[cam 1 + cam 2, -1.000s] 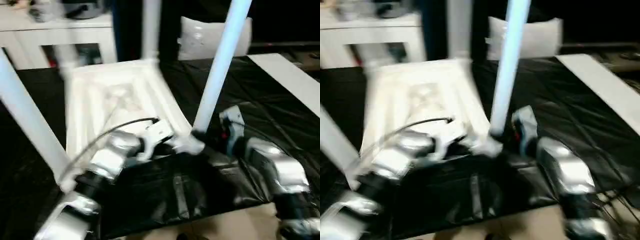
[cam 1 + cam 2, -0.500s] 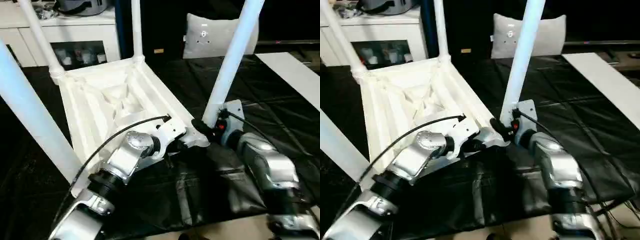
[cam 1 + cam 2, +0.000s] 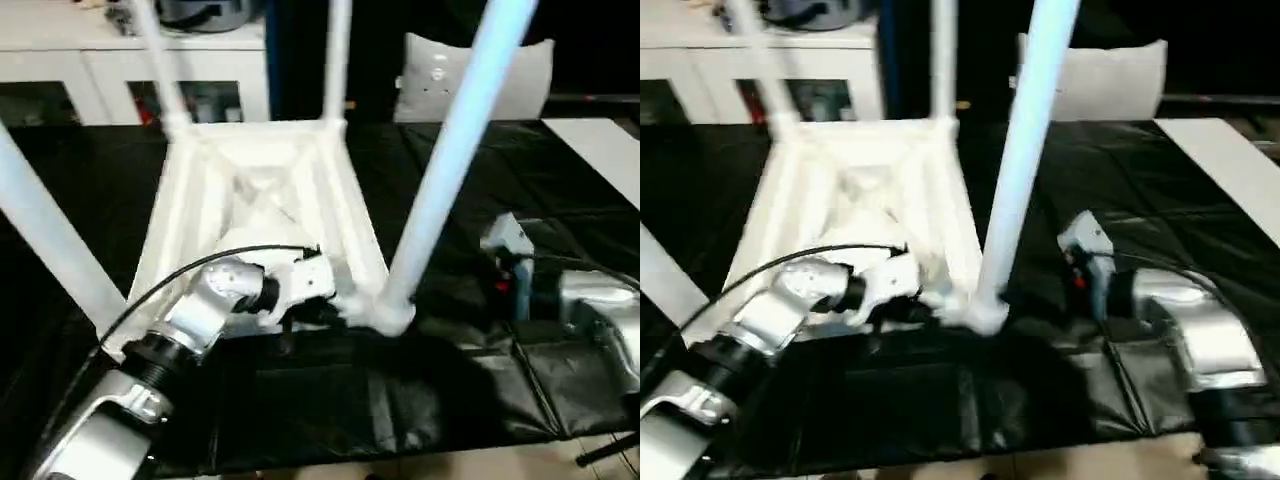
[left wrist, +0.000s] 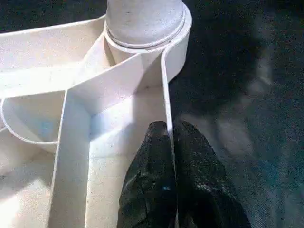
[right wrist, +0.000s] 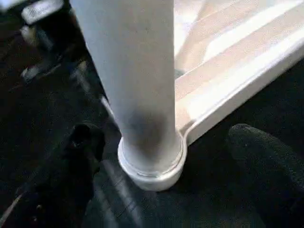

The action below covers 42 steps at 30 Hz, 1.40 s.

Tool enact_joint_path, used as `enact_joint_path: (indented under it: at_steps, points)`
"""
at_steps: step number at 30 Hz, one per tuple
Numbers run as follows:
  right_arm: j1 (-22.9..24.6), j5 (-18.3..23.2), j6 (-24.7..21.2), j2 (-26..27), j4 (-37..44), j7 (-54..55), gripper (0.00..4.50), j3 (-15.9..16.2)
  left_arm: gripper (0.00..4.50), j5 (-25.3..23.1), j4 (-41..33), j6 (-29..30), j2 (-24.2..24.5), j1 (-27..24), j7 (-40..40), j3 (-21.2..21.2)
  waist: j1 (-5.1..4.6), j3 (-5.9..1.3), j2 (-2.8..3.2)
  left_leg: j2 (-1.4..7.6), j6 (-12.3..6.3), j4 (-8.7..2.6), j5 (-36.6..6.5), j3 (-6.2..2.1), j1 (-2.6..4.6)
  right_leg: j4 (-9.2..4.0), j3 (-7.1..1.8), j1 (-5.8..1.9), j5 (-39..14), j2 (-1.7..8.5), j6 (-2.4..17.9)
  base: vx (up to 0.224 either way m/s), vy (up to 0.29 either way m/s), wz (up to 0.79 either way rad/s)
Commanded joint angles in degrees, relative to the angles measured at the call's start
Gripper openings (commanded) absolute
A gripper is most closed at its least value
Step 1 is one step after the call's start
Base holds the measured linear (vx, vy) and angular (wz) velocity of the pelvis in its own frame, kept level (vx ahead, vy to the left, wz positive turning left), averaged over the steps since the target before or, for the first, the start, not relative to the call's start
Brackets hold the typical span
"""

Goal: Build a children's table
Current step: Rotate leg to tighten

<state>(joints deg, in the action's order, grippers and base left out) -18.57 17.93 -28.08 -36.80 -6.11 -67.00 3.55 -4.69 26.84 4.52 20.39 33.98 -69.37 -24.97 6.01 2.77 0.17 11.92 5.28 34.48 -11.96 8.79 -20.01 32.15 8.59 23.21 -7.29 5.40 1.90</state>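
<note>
Tabletop (image 3: 250, 215) lies upside down on black sheeting (image 3: 460, 390), ribs up, long axis running away from the robot; four legs stand up from the corner sockets, tilted a bit. White cabinet (image 3: 110, 70) behind at left, grey cushion (image 3: 470, 75) behind at right. Left gripper (image 4: 170, 137) clamped on the tabletop's near rim wall by the corner socket (image 4: 147, 33) — wrist view shows one finger each side. Near-right leg (image 3: 445, 170) stands between the right gripper's fingers (image 5: 259, 156), spread wide, not touching it.
</note>
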Motion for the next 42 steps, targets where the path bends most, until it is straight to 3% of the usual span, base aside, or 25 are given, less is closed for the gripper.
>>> enact_joint_path:
  at_steps: [1, 5, 9, 16, 21, 28, 34, 38, 40, 42]
  points:
    - [0.06, -0.62, 2.21, -1.37, 1.25, -3.02, 4.47, 2.12, 0.0, 0.13, -0.79, -3.56, 0.92, 0.66, -5.92, -3.14, -0.06, -4.1, -0.6, 1.43, -4.72, -3.94, -8.18, 0.43, -0.01, -3.94, -3.03, -3.58, -23.6, 3.57, 5.52, 0.0, 0.0, 0.0]
    - [0.06, -0.74, 4.51, -1.87, 0.89, -6.25, 4.47, 3.44, 0.0, 0.18, -0.93, -5.69, 2.52, 0.56, -9.51, -4.02, 0.32, -4.14, -0.76, 1.54, -4.71, -3.96, -7.5, 0.49, 0.02, -3.76, -3.17, -3.51, -23.15, 3.59, 5.59, 0.0, 0.0, 0.0]
    - [0.05, 0.49, 5.43, -1.49, 0.24, -9.04, 4.09, 4.44, 0.0, 0.27, -0.89, -6.94, 3.32, 0.72, -11.07, -4.47, 0.6, -4.11, -0.7, 1.75, -4.73, -4.03, -7.84, 0.44, 0.03, -3.47, -3.23, -3.56, -22.35, 3.66, 6.43, 0.0, 0.0, 0.0]
    - [-0.61, 0.24, 7.5, 0.61, -2.13, -9.37, 3.47, 5.69, 0.0, 0.37, 0.18, -8.11, 3.17, 1.07, -11.15, -4.07, 0.5, -4.06, -0.69, 1.47, -3.96, -4.03, -8.45, 0.48, 0.02, -3.89, -3.06, -3.59, -24.64, 3.61, 5.48, 0.0, 0.0, 0.0]
    - [-0.95, 1.03, 7.72, 2.24, -3.21, -10.2, 3.16, 6.03, 0.0, 0.53, 0.52, -8.62, 3.13, 1.02, -11.54, -3.85, 0.47, -4.12, -0.66, 1.55, -4.1, -4.02, -8.46, 0.46, -0.09, -3.73, -3.07, -3.63, -23.93, 3.67, 5.72, 0.0, 0.0, 0.0]
    - [-1.44, 2.02, 7.49, 3.71, -4.25, -10.37, 2.38, 6.31, 0.0, 0.58, 0.95, -8.63, 3.09, 1.04, -11.13, -3.5, 0.48, -4.09, -0.63, 1.55, -4.01, -4.05, -8.52, 0.48, -0.08, -3.72, -3.08, -3.67, -23.85, 3.64, 5.88, 0.0, 0.0, 0.0]
    - [0.23, 4.16, 4.2, 6.0, -0.87, -7.92, 2.06, 5.29, 0.0, 2.2, -0.53, -2.79, 1.32, 0.2, -8.08, -1.41, 0.46, -4.08, -0.41, 1.56, -3.51, -4.11, -8.56, 0.41, -0.06, -3.8, -3.08, -3.69, -24.11, 3.6, 5.56, 0.0, 0.0, 0.0]
    - [0.73, 2.12, 1.38, 9.07, -0.11, 1.28, 2.02, 4.12, 0.0, 2.5, -2.82, 4.74, -1.67, -0.91, -1.83, 0.39, 0.13, -3.9, -0.37, 1.41, -2.59, -4.15, -9.54, 0.36, 0.15, -4.17, -2.89, -3.55, -26.36, 3.62, 4.93, 0.0, 0.0, 0.0]
    - [0.02, 0.87, -0.24, 12.15, -0.91, 8.62, 2.01, 2.52, 0.0, 3.07, -4.42, 9.66, -4.55, -1.64, 2.88, 1.85, -0.35, -3.59, -0.47, 0.88, -1.85, -3.97, -11.53, 0.42, 0.38, -5.15, -2.25, -3.27, -31.34, 3.46, 2.92, 0.0, 0.0, 0.0]
    - [-1.09, -0.25, -2.07, 15.16, -2.12, 15.56, 1.99, 0.85, 0.0, 3.53, -5.04, 13.17, -7.64, -1.92, 7.55, 3.36, -1.18, -3.36, -0.68, 0.55, -1.29, -3.78, -12.56, 0.29, 0.14, -5.76, -1.58, -3.32, -34.56, 3.37, 1.01, 0.0, 0.0, 0.0]
